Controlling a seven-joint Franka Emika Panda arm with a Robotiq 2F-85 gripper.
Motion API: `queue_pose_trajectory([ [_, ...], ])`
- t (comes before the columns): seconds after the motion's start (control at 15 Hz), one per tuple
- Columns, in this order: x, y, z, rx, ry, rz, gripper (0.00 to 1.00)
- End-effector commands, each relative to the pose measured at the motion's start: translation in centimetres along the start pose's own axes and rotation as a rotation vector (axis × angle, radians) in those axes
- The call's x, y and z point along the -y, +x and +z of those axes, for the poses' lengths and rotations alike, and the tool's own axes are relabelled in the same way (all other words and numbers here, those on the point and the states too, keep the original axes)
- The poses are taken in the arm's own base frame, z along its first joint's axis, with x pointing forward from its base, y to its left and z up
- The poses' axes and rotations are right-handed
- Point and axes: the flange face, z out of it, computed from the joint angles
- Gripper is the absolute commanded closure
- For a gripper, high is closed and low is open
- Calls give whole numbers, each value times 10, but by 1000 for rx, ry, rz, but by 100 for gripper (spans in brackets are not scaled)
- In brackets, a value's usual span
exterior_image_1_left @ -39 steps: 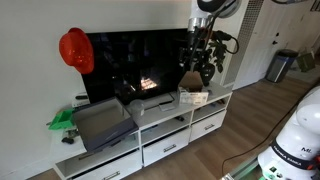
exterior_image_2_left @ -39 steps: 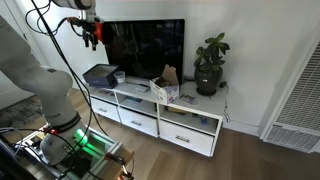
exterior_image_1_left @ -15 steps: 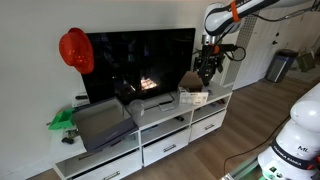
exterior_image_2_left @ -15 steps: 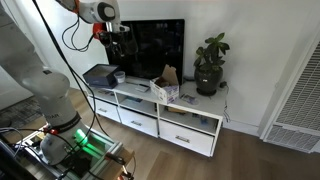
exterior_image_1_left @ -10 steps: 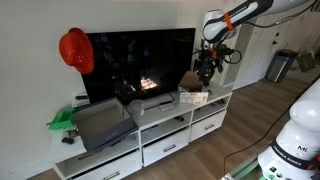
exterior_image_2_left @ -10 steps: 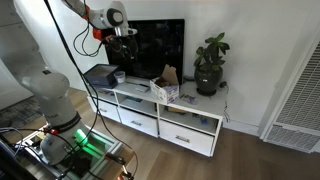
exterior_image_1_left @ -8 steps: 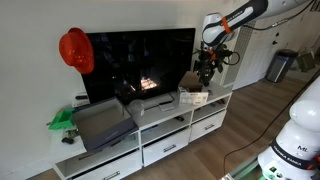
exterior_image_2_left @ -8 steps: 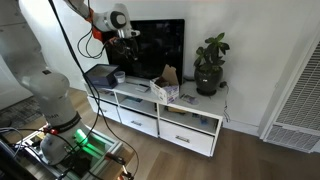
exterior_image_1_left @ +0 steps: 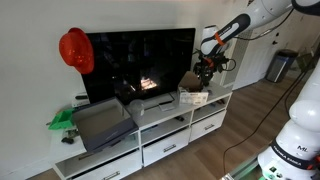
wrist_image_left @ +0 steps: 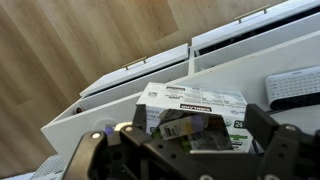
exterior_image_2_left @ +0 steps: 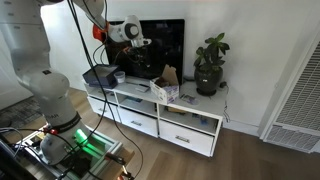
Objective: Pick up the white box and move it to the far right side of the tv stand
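The end effector (wrist_image_left: 190, 150) has swung down over the white box (wrist_image_left: 195, 105); nothing is grasped yet.
Its jaws are released, and the box lies below it on the tv stand (exterior_image_1_left: 165, 150). Gripping, lifting and carrying remain.

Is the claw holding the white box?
No, the box sits on the tv stand while the claw hangs open above it.
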Motion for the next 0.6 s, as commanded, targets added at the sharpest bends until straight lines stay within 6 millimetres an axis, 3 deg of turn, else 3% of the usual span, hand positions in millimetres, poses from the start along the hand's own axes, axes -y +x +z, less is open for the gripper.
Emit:
queue_pose_trajectory([
  [0.0,-1,4,4,2,-3,2,0],
  [0.33,0,8,5,-1,-5,1,0],
  [0.53,-11,21,20,14,3,39,0],
])
